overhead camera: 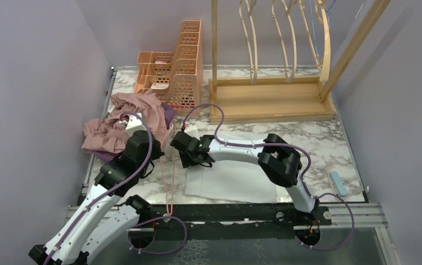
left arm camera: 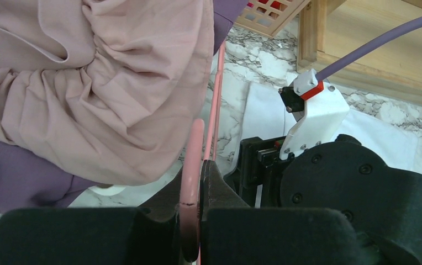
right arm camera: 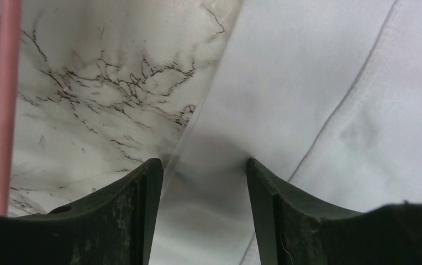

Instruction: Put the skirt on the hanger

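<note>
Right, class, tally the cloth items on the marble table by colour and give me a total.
Dusty pink skirt: 1
Purple cloth: 1
White cloth: 1
Total: 3

I list: skirt (overhead camera: 126,118) heaped left on the table (overhead camera: 336,143); stacked trays (overhead camera: 178,66) behind it; rack (overhead camera: 269,102) far right; cloth (overhead camera: 236,179) near centre.
</note>
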Robot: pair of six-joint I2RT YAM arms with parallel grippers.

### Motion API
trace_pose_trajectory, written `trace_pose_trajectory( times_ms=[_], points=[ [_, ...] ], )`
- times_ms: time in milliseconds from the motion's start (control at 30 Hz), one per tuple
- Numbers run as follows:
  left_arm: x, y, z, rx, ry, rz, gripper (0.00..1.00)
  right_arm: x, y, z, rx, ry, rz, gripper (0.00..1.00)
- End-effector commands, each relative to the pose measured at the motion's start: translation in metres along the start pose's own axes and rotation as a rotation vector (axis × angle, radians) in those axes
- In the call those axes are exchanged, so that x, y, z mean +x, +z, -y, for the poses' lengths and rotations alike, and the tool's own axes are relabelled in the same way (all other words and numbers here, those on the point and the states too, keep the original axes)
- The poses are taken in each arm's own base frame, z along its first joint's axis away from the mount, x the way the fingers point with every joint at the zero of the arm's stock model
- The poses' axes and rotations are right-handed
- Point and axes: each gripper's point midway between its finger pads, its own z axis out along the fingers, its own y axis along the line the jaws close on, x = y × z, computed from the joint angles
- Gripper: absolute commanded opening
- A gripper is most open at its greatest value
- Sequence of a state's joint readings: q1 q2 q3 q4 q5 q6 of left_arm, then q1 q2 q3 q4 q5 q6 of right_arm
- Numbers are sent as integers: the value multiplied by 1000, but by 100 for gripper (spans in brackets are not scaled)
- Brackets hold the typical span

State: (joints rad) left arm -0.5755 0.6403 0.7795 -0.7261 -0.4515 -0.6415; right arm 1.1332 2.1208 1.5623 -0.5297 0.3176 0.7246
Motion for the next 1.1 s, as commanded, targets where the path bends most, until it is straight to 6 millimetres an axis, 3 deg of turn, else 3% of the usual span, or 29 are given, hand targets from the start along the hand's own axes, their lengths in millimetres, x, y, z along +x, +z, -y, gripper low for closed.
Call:
trace_pose_trajectory(
  times_ms=[0, 233, 400, 500, 800, 1067],
  points=[
    [-23, -13, -10, -50, -55, 86, 0, 43, 26, 49, 231, -72, -116, 62],
    [-23, -14, -13, -58, -69, 97, 0, 67, 32, 82, 401, -111, -182, 36],
    [-20, -12, -14, -58, -70, 90, 0, 67, 30, 83, 394, -111, -175, 16],
    [-17, -11, -10, -36, -66, 80, 0, 55, 24, 75, 341, -93, -126, 1],
    [12, 8, 13, 77, -10, -18, 0, 9, -30, 30, -34, -1, 95, 1],
    [42, 41, 39, 180, -17, -80, 0, -15, -66, 14, -171, 115, 169, 1]
  ],
)
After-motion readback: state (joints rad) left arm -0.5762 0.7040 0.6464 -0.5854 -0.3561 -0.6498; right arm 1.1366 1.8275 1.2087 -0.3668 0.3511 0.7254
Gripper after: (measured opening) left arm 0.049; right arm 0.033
